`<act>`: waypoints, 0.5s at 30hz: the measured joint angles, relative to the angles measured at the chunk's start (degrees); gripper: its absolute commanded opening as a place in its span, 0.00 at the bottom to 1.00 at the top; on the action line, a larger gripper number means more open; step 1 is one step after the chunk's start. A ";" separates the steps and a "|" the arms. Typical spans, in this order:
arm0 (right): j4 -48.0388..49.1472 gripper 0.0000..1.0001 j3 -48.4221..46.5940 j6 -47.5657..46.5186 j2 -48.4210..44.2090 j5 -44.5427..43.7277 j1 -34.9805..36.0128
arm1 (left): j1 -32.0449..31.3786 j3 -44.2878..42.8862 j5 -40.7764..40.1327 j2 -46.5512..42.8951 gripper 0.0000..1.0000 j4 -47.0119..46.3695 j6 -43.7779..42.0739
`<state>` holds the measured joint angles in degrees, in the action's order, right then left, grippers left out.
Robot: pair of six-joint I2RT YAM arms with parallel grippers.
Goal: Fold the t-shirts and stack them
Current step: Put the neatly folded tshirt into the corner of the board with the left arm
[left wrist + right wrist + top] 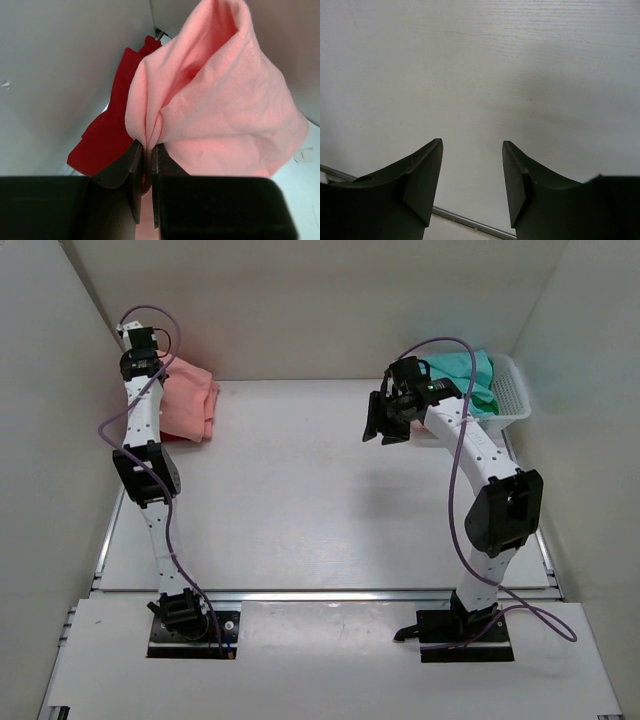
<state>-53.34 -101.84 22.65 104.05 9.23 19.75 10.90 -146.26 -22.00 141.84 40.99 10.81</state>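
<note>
Left end effector [147, 150] is clamped on a fold of the salmon-pink t-shirt [220, 100] at the far-left corner, with the deep red t-shirt [107, 135] just beside it. Right end effector [472, 155], jaws apart and empty, hangs over the surface [300, 490] well apart to the right. The right arm is nearer.

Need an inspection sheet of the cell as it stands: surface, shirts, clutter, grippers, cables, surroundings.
surface: white table, bare in the middle.
job's things: salmon-pink t-shirt bunched at the far left; deep red t-shirt behind it by the left wall; teal-green t-shirt heaped in the white lattice basket in the far right corner.
clutter: nothing seen.
grippers: left gripper shut on a fold of the salmon-pink t-shirt; right gripper open, empty, over bare table.
cables: purple cable loops along each arm.
surroundings: white walls on three sides.
</note>
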 measured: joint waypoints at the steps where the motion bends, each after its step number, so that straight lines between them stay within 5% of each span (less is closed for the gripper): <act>1: -0.17 0.48 -0.50 -0.02 0.57 -0.04 0.00 | 0.46 0.00 0.39 0.39 0.00 -0.46 0.17; 15: -3.15 0.49 -6.71 -1.29 6.38 -0.39 -0.26 | 4.35 0.00 -0.07 6.08 0.03 -1.92 3.91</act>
<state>-56.49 -108.55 21.37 110.43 8.84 19.49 15.25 -146.26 -22.06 147.92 39.07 14.72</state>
